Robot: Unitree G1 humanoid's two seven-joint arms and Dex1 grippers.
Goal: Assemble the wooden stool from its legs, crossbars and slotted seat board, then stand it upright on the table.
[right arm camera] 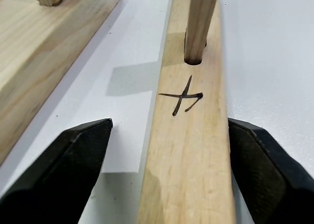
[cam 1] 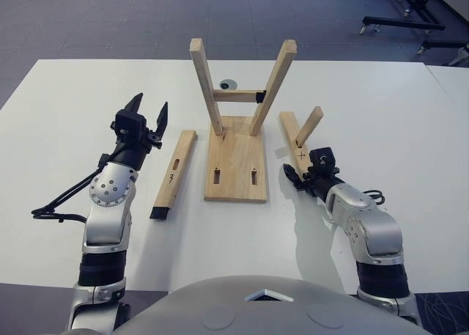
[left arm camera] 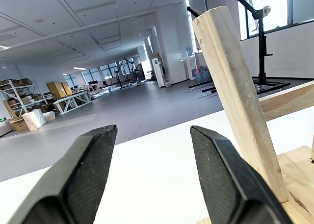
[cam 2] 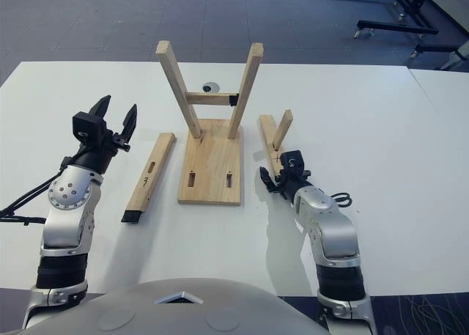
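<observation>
**Inspector A:** Nearest us we record the right gripper [right arm camera: 168, 136], low over the worktop [cam 1: 73, 115]. Its fingers are spread wide on either side of the near end of the marked leg [right arm camera: 189, 150], with a gap on the left side only. It grasps nothing.

**Inspector B:** We confirm. That leg lies flat just right of the seat board [cam 1: 236, 148] and bears a pen cross. A short crossbar [cam 1: 309, 125] sits in its hole, slanting up and away.

**Inspector A:** And the left gripper [cam 1: 152, 104]?

**Inspector B:** We find it raised above the worktop on the left, fingers parted, released, with nothing between them. Near it the slotted leg [cam 1: 174, 172] lies flat, just left of the seat board and not touching it, with a dark cap at its near end.

**Inspector A:** We note the seat board lies flat in mid-worktop. At its far end the left upright leg [cam 1: 207, 86] and the right upright leg [cam 1: 273, 86] stand in it. They splay apart toward their tops and are joined by a long crossbar [cam 1: 236, 96]. The two slots at the board's near end are unfilled.

**Inspector B:** We also log a small grey disc [cam 1: 229, 84] on the worktop behind that crossbar.
</observation>
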